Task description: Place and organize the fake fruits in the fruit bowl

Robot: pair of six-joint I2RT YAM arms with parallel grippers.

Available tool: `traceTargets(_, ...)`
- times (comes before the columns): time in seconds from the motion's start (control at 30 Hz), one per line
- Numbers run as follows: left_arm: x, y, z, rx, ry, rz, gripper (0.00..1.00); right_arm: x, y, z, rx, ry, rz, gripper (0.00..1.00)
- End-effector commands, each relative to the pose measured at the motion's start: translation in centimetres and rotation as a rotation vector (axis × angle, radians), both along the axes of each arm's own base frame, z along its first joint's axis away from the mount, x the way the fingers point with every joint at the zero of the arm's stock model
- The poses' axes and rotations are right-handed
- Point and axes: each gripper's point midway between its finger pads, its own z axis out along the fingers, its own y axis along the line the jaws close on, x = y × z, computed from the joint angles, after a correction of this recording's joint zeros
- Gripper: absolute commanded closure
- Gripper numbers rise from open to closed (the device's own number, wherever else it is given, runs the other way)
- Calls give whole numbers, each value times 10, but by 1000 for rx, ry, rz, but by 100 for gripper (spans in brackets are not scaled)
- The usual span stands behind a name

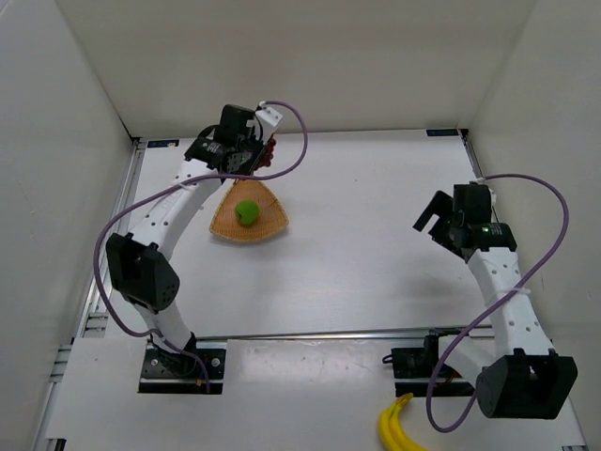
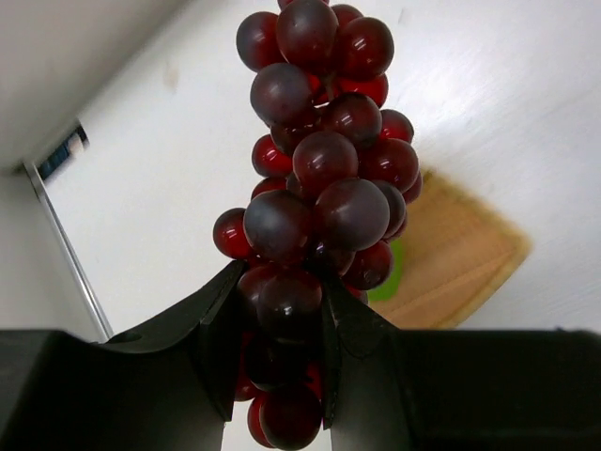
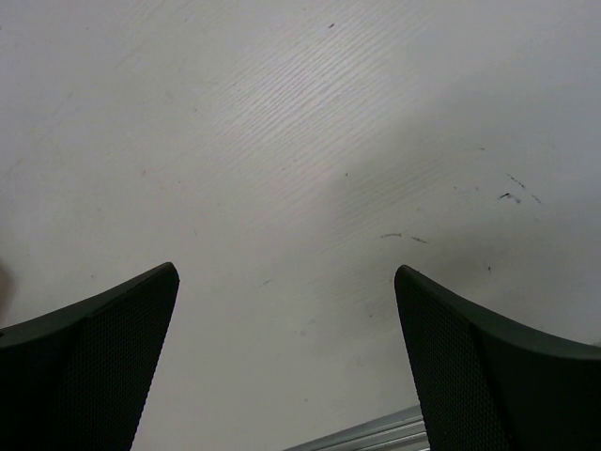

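The grapes (image 2: pixel 319 169), a dark red-purple bunch, hang between the fingers of my left gripper (image 2: pixel 282 282), which is shut on the bunch's upper end. In the top view that gripper (image 1: pixel 255 153) is left of the middle of the table, just behind the fruit bowl (image 1: pixel 268 228), with the grapes (image 1: pixel 271 148) showing at its right side. The bowl is a tan woven basket with the green apple (image 1: pixel 246 211) lying in it. From the left wrist, the bowl (image 2: pixel 460 263) and a sliver of the apple (image 2: pixel 390 272) show behind the bunch. My right gripper (image 1: pixel 430 214) (image 3: pixel 286 277) is open above bare table, holding nothing.
White walls close in the table at the left, back and right. A metal rail (image 3: pixel 376 434) runs along the table's near edge. Yellow bananas (image 1: pixel 396 427) lie outside the table by the right arm's base.
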Motion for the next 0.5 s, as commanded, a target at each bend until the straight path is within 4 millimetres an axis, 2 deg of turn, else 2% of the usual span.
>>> traceTargets(0.0,-8,26,-42,78,97,31,66,11,10,5,-28,-25,13,0)
traceTargets(0.03,-8,29,-53,72,126,42,66,13,12,10,-33,-39,20,0)
traceTargets(0.13,-3,58,-90,81,215,128,66,16,17,11,-52,-28,37,0)
traceTargets(0.23,-1,72,-114,77,273,170,66,16,22,12,-60,-22,53,0)
traceTargets(0.37,3,84,-133,44,326,209,66,15,20,8,-75,-3,55,0)
traceTargets(0.47,4,78,-135,16,336,194,56,15,21,8,-82,-4,58,0)
